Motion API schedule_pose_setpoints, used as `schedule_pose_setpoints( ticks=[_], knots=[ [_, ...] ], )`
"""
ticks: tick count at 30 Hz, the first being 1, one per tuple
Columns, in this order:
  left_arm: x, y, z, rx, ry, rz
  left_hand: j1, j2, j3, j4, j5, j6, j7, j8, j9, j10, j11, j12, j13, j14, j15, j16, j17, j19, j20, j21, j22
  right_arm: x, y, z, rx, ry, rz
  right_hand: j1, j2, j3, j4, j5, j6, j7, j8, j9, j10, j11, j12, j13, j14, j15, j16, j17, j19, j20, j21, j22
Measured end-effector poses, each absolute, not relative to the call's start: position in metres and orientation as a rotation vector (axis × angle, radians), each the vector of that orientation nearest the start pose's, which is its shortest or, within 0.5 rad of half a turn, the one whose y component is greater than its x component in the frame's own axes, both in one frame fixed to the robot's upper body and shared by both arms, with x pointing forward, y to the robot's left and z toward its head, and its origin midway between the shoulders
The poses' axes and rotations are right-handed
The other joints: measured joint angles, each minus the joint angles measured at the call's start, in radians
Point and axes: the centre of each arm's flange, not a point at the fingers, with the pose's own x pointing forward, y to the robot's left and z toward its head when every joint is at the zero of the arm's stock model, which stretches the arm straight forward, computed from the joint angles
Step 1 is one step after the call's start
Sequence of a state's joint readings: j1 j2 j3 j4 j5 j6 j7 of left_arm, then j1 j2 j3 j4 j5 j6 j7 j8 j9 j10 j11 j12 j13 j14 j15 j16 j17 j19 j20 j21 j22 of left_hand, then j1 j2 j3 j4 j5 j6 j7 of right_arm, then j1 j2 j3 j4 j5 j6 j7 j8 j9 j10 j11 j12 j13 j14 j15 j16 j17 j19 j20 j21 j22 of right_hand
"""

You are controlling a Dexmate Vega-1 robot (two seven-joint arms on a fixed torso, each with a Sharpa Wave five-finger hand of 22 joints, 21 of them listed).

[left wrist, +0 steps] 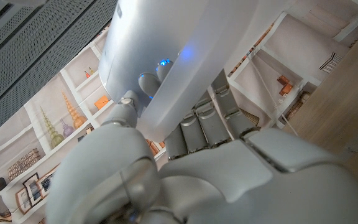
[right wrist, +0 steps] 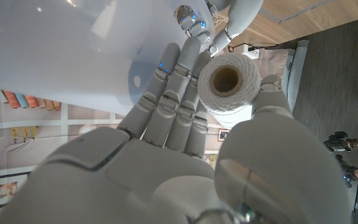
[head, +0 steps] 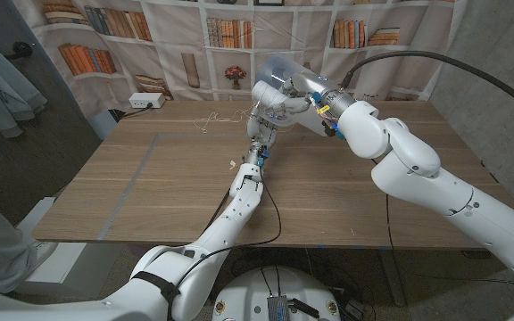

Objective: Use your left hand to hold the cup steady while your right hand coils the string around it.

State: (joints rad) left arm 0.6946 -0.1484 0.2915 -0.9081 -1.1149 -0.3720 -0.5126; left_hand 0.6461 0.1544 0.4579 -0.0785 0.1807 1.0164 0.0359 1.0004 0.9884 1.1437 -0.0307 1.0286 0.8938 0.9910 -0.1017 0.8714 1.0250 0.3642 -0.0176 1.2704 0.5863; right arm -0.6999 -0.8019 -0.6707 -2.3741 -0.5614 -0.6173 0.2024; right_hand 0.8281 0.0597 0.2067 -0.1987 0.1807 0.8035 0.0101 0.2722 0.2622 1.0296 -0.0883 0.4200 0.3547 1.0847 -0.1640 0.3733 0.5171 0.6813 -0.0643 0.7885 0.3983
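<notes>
Above the wooden tabletop (head: 150, 178), your left hand (head: 266, 100) grips the clear cup (head: 286, 76) in the air. Your right hand (right wrist: 185, 155) holds the string spool (right wrist: 227, 81) beside it. Pull too hard and the cup could slip.

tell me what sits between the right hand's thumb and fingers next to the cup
A spool of white string, pinched in the right hand beside the cup; the right wrist view shows it.

Both arms raised over the table, left hand (head: 266, 96) and right hand (head: 315, 100) closed, fingers gripping.
</notes>
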Motion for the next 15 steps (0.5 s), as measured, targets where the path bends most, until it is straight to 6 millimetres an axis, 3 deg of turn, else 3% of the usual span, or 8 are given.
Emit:
schedule_pose_setpoints(
  ticks=[15],
  knots=[
    [0.669,0.059,-0.020,-0.995,-0.642,-0.684,0.000,0.000,0.006,0.006,0.000,0.000,0.000,-0.008,-0.020,-0.004,0.000,-0.005,-0.009,-0.015,0.000,-0.003,0.007,-0.006,-0.006,0.000,0.000,0.457,-0.101,0.099,-1.363,-0.777,0.093,0.001,-0.001,0.000,0.000,-0.003,0.000,0.000,0.002,0.005,0.000,0.000,0.002,0.006,-0.002,-0.002,-0.004,0.005,-0.004,-0.003,0.015,0.000]
  ],
)
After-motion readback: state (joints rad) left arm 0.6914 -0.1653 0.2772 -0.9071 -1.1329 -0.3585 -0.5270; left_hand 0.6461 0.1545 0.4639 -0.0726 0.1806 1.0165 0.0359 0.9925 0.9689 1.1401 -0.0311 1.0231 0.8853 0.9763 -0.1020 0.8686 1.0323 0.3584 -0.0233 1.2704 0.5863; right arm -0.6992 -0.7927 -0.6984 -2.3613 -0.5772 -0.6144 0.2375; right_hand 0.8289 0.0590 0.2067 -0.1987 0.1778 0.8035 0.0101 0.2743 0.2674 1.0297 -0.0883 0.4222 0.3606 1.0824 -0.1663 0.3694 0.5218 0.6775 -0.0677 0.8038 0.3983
